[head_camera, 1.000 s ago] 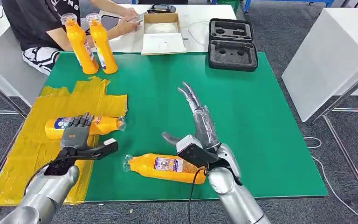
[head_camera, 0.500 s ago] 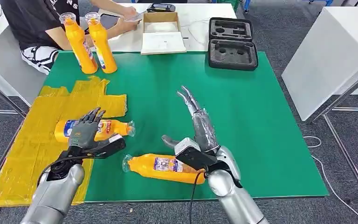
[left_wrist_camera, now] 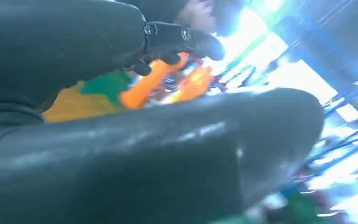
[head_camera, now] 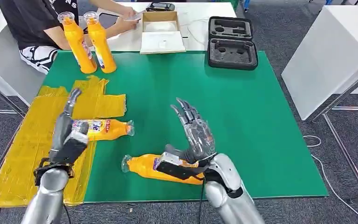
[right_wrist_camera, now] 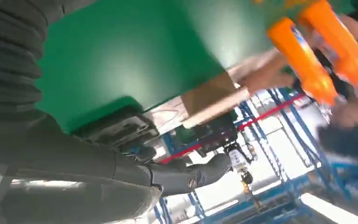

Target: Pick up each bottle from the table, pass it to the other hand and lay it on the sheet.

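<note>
Our left hand (head_camera: 64, 135) and right hand (head_camera: 193, 135) hovered with fingers spread over 2 lying bottles (head_camera: 105, 129), holding nothing.

A green-topped table (head_camera: 242, 116) occupies the centre of the head view, standing on grey carpeted floor (head_camera: 307, 28). At 12 o'clock a white table (head_camera: 200, 18) abuts its far edge, carrying an open cardboard box (head_camera: 162, 32) and, at 1 o'clock, an open black foam-lined case (head_camera: 232, 44) that overlaps onto the green surface. At 11 o'clock a person in a dark shirt (head_camera: 28, 21) sits at the white table. At 2 to 3 o'clock stands a white panel-sided unit (head_camera: 328, 56) on metal legs. A white cable (head_camera: 314, 142) lies on the carpet at 4 o'clock. Lighting is even and bright.
</note>
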Tool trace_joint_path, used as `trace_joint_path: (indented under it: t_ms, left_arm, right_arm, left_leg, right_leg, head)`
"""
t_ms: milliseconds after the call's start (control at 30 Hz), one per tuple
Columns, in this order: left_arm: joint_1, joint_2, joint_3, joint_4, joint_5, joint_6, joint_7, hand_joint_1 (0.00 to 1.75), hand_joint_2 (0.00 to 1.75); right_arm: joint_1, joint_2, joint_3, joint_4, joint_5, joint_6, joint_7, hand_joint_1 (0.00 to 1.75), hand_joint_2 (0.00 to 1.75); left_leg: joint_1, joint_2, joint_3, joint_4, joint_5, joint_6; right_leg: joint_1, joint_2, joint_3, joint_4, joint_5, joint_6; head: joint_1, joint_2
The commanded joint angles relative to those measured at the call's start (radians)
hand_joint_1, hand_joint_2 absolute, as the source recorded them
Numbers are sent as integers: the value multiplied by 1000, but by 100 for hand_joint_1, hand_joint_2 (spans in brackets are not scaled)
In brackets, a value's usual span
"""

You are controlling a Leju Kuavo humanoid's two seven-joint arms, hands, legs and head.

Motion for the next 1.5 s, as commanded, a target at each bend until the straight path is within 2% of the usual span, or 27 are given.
trace_joint_path:
  t_ms: [33, 67, 167, 300, 433, 600, 667, 700, 933, 967, 1000, 1300, 1500]
  left_arm:
    - [78, -35, 60, -135, 192, -172, -183, 0, 0]
    - [75, -42, 67, -121, 189, -175, -191, 0, 0]
    - [72, -50, 83, -97, 233, -212, -214, 0, 0]
    - [52, -51, 81, -44, 233, -219, -215, 0, 0]
    - [47, -47, 76, -20, 230, -219, -213, 0, 0]
    - [74, -49, 81, -7, 219, -205, -213, 0, 0]
    - [80, -50, 81, -3, 218, -200, -217, 0, 0]
    - [80, -50, 81, -3, 218, -200, -217, 0, 0]
    - [81, -48, 77, 2, 211, -198, -215, 0, 0]
    - [82, -49, 75, 4, 209, -198, -214, 0, 0]
    - [81, -49, 74, 6, 209, -198, -214, 0, 0]
    - [66, -50, 57, 27, 199, -193, -207, 0, 0]
    - [47, -48, 47, 33, 195, -191, -195, 0, 0]
  right_arm:
    - [27, -127, 181, -36, 171, 147, 70, 0, 175]
    - [21, -138, 194, -13, 179, 146, 73, 0, 175]
    - [5, -152, 222, 7, 182, 194, 69, 0, 175]
    - [4, -193, 230, -6, 76, 246, 14, 0, 175]
    - [18, -235, 246, 19, 69, 257, 6, 0, 175]
    - [65, -273, 241, 58, 106, 259, 65, 0, 175]
    - [80, -280, 234, 63, 112, 246, 72, 0, 175]
    - [80, -280, 234, 63, 112, 246, 72, 0, 175]
    - [83, -254, 188, 97, 154, 230, 118, 0, 175]
    - [76, -248, 184, 113, 154, 228, 119, 0, 175]
    - [72, -244, 180, 122, 149, 228, 118, 0, 175]
    - [39, -196, 145, 185, 149, 175, 124, 0, 175]
    - [0, -158, 128, 219, 148, 182, 132, 0, 175]
  left_leg:
    - [1, 3, 5, 1, -3, -3]
    - [1, 4, 8, 1, -5, -4]
    - [1, 3, 4, 0, -3, -3]
    - [1, 2, 5, 0, -3, -3]
    - [1, 1, 6, 0, -3, -3]
    - [1, 1, 9, -1, -4, -3]
    - [0, 0, 5, -1, -2, -2]
    - [1, 1, 9, -1, -4, -3]
    - [1, 1, 5, -1, -3, -3]
    - [2, 4, 11, 1, -7, -6]
    - [1, 3, 5, -1, -3, -3]
    - [1, 3, 5, 0, -3, -3]
    - [1, 3, 6, 1, -4, -4]
  right_leg:
    - [2, 1, 5, -1, -2, -1]
    - [2, 1, 9, -1, -4, -1]
    - [1, 1, 5, -1, -2, -1]
    - [1, 0, 5, -1, -2, -1]
    - [1, -1, 7, -2, -2, -1]
    - [1, -1, 10, -3, -3, -1]
    - [0, -1, 6, -2, -1, 0]
    - [1, -1, 10, -3, -3, -1]
    - [1, 0, 5, -2, -1, -1]
    - [2, 0, 12, -1, -5, -2]
    - [1, 1, 5, -2, -1, -1]
    - [1, 1, 5, -2, -1, -1]
    - [2, 1, 6, -1, -2, -1]
  head:
    - [0, 0]
    - [0, 0]
    - [0, 0]
    - [0, 0]
    - [0, 0]
    - [0, 0]
    - [0, 0]
    - [0, 0]
    - [0, 0]
    - [0, 0]
    - [0, 0]
    - [0, 0]
    - [0, 0]
